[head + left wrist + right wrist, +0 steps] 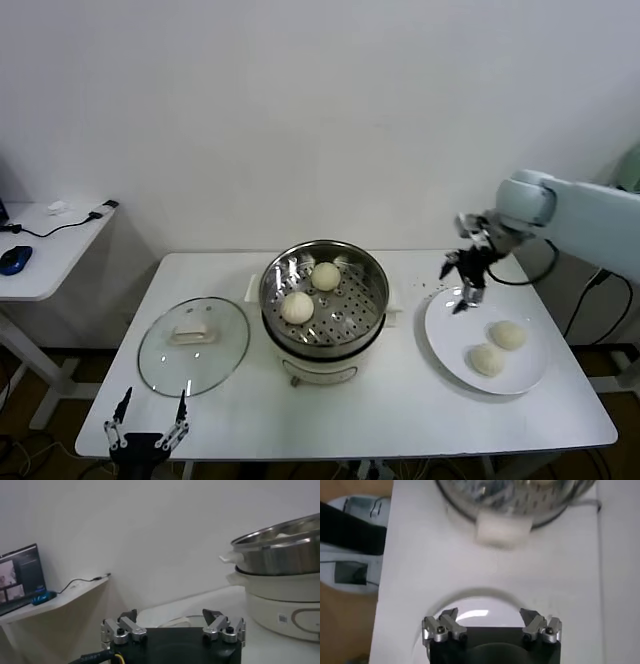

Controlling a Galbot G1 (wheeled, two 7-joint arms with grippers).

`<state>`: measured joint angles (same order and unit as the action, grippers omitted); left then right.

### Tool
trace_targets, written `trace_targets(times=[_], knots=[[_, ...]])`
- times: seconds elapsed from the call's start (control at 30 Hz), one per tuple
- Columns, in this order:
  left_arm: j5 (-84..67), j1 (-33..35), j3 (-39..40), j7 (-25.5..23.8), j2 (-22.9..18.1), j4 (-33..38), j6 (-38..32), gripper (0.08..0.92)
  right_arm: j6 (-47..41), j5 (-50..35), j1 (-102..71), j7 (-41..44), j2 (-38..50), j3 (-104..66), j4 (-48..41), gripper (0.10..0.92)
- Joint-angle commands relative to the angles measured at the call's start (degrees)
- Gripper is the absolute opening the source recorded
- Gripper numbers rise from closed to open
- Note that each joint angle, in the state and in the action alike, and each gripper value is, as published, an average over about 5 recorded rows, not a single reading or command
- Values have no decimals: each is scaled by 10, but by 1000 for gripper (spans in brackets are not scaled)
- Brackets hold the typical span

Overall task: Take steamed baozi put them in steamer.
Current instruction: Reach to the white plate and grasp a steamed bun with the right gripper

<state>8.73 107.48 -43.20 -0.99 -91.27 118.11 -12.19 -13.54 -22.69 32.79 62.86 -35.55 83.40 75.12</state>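
Note:
The steel steamer [362, 284] stands mid-table on its cream pot base and holds two baozi, one at the back [325, 276] and one at the front left [297, 307]. Two more baozi [508, 335] [487, 360] lie on a white plate [446, 340] at the right. My right gripper [462, 282] is open and empty, above the plate's far left rim, between steamer and plate. In the right wrist view its fingers [447, 621] spread over the plate [475, 607], with the steamer [470, 502] beyond. My left gripper [150, 418] is open and empty at the table's front left edge.
A round glass lid [193, 345] with a white handle lies left of the steamer. The left wrist view shows the pot base [285, 600] and steamer rim from the side. A side desk [45, 250] with a mouse and cables stands far left.

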Motion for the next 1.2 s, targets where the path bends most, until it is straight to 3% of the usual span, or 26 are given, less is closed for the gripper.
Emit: trace_targets(times=[0.03, 0.3, 0.9, 1.2], knots=[[3, -1, 1, 1, -5, 2, 4, 823, 9, 147, -192, 11, 103, -149, -12, 823], [9, -2, -1, 0, -7, 0, 8, 823, 26, 190, -318, -5, 68, -258, -70, 823], [20, -1, 2, 0, -12, -9, 2, 823, 23, 194, -326, -19, -11, -259, -111, 822], [20, 0, 2, 0, -11, -8, 2, 823, 21, 195, -319, -12, -12, -259, -113, 694]])
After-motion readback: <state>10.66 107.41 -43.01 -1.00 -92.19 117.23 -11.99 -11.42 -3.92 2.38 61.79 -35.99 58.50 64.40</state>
